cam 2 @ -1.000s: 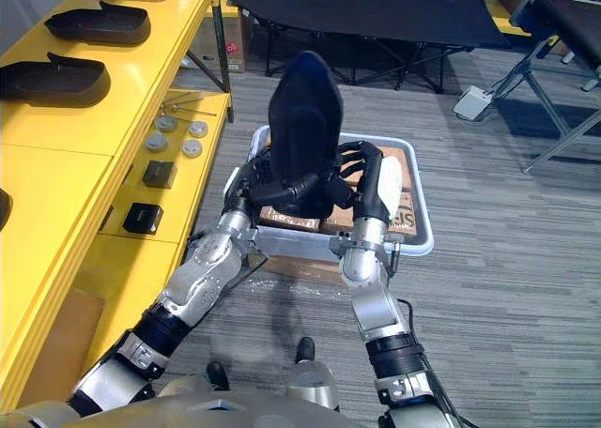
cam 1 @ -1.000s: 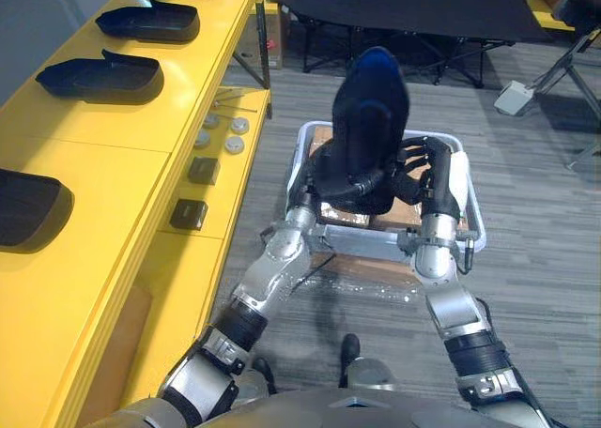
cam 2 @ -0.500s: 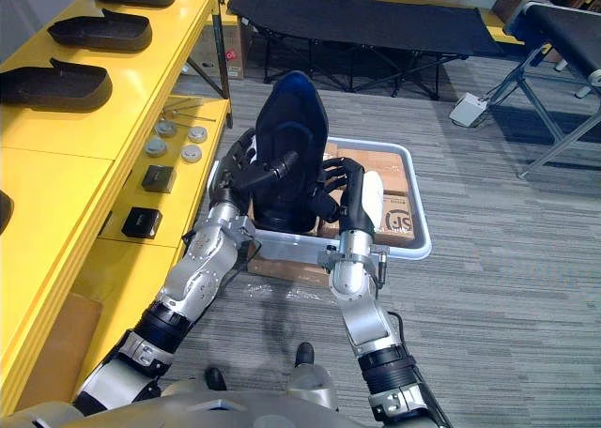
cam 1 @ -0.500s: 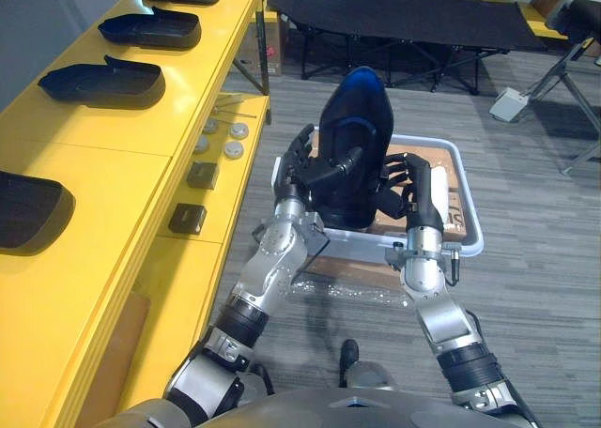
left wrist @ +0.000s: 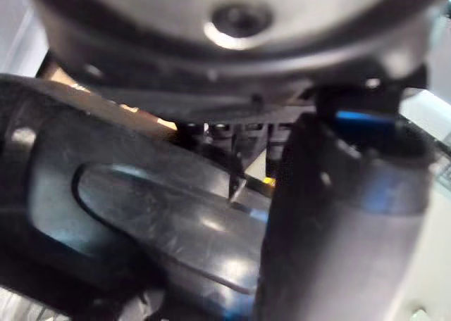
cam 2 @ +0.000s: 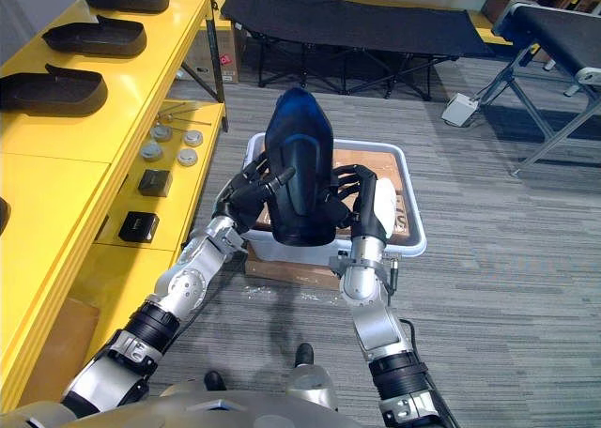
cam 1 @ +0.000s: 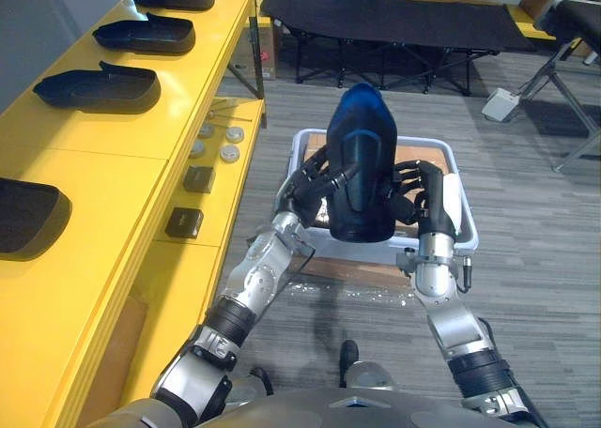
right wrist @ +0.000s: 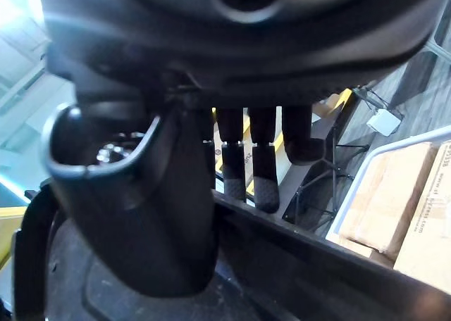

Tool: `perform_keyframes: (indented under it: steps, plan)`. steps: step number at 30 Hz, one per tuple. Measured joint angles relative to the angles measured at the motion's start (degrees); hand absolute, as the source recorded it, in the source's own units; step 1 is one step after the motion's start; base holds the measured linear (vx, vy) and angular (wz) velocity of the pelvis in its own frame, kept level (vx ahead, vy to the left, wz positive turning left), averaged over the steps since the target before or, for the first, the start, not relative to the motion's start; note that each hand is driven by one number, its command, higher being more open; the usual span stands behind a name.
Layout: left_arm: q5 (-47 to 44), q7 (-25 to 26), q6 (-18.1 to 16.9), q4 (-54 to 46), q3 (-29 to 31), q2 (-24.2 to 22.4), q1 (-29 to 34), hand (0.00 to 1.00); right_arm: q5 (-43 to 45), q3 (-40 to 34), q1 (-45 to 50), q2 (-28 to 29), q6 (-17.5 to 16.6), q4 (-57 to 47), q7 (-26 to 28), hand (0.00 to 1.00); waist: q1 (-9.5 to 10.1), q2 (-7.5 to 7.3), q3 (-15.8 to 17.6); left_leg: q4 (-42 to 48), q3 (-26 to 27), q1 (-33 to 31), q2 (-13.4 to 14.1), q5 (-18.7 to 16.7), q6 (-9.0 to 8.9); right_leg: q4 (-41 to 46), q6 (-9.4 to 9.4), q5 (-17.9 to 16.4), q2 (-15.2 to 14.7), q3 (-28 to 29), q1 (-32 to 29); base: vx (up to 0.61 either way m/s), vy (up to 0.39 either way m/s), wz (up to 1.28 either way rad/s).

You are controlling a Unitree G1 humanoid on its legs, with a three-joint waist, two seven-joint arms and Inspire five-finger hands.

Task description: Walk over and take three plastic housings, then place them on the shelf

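My right hand holds one dark blue-black plastic housing [cam 1: 362, 165] upright above a white bin [cam 1: 467, 231] on the floor. My left hand [cam 1: 315, 179] is spread open at its left side, and my right hand [cam 1: 427, 189] grips its right side. In the right wrist view the fingers [right wrist: 257, 166] wrap over the housing's rim [right wrist: 282, 265]. The housing's glossy shell [left wrist: 141, 215] lies close against the palm in the left wrist view. Several more black housings [cam 1: 94, 87] lie in a row on the yellow shelf [cam 1: 122, 137] to my left.
Cardboard boxes [cam 1: 413, 156] sit inside the bin. The shelf's lower level carries small black boxes [cam 1: 185, 223] and round silver parts [cam 1: 214, 142]. A black folding cot [cam 1: 394, 15] stands behind the bin, and a white box [cam 1: 500, 104] and metal frame legs [cam 1: 573, 71] at the right.
The right hand has kept the housing up above the bin. The left hand's fingers are still spread open at its side.
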Motion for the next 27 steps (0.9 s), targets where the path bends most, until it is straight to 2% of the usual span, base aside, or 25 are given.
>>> perform_keyframes:
  steps: [3,9,13,20,21,27]
  plan:
    - [-0.4,-4.0,-0.3,0.3,-2.4,1.7,0.1,0.00,0.7,0.1,0.0,0.1,0.0,0.0,0.5,0.00,0.03,-0.11,0.0,0.0,0.2,0.0,0.0,0.0,0.02,0.0,-0.03,0.2,0.0,0.1,-0.1,-0.03,-0.010,-0.02]
    - [0.4,-5.2,-6.3,4.1,-1.5,2.6,0.4,0.00,2.3,2.7,0.0,0.2,-2.0,0.0,2.2,0.00,-0.45,-0.98,-0.3,0.0,0.4,0.0,0.0,0.1,0.08,0.0,-0.08,0.2,0.0,0.3,-0.3,-0.04,-0.014,-0.02]
    - [1.0,-5.2,-7.2,3.5,-2.6,2.7,0.4,0.00,2.3,1.9,0.0,0.2,-2.0,0.0,2.3,0.00,0.10,-1.03,-0.4,0.0,0.4,-0.1,-0.2,0.1,0.10,0.0,-0.01,0.3,-0.2,0.2,-0.3,-0.03,-0.006,0.01]
    - [2.7,-4.9,-7.4,3.2,-2.6,2.7,0.4,0.00,2.6,1.8,0.0,0.1,-1.9,0.0,2.4,0.00,-0.78,-1.06,-0.4,0.0,0.5,-0.2,-0.2,0.1,0.10,0.0,-0.01,0.3,-0.2,0.3,-0.5,0.00,0.000,0.00]
    - [2.9,-4.6,-7.5,3.0,-2.7,2.7,0.4,0.00,3.0,1.8,0.0,0.1,-1.9,0.0,2.4,1.00,-0.86,-1.06,-0.4,0.0,0.5,-0.2,-0.2,0.1,0.10,0.0,-0.01,0.3,-0.2,0.3,-0.6,0.00,0.000,0.00]
    - [7.6,-1.3,-8.2,0.5,-4.3,2.7,0.4,0.00,4.8,2.7,0.1,0.3,-2.5,0.0,2.9,1.00,-0.92,-1.07,-0.4,0.0,0.5,-0.3,-0.2,0.1,0.10,0.0,-0.01,0.3,-0.2,0.3,-0.7,0.00,0.000,0.00]
